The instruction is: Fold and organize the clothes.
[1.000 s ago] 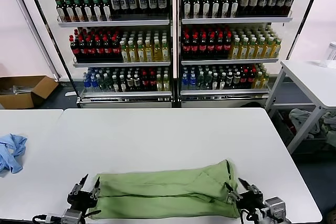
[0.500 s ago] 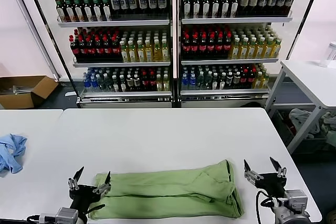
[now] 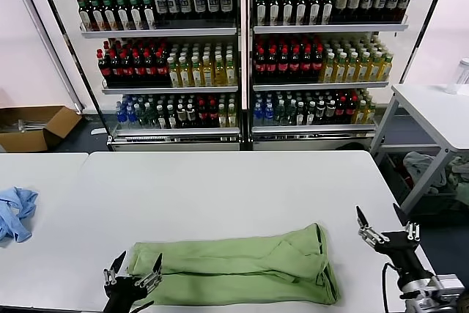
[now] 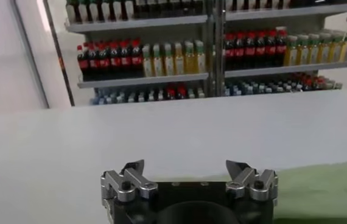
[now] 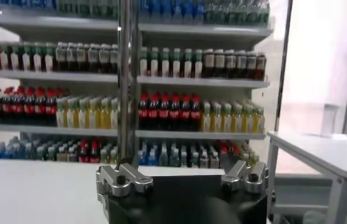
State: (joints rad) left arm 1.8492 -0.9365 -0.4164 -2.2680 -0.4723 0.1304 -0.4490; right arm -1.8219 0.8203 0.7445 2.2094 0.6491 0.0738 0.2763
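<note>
Shirt [image 3: 234, 269]: folded band at table [image 3: 220, 188] near edge, both my grippers (left [image 3: 133, 270], right [image 3: 386, 226]) empty and spread; I judge a careless regrasp could drag it off.

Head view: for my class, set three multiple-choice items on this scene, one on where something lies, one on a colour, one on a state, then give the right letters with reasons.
1. Where does the green shirt lie?
A. near edge of the white table
B. on a drinks shelf
C. in the cardboard box

2. What colour is the small cloth at the far left?
A. red
B. light blue
C. black

3. How do the two grippers stand?
A. both shut on the shirt
B. one open, one shut
C. both open, holding nothing

Answers:
1 A: the shirt is folded in a band along the near table edge.
2 B: it is pale blue against the white top.
3 C: the left gripper and the right gripper show spread fingers with nothing between them.
</note>
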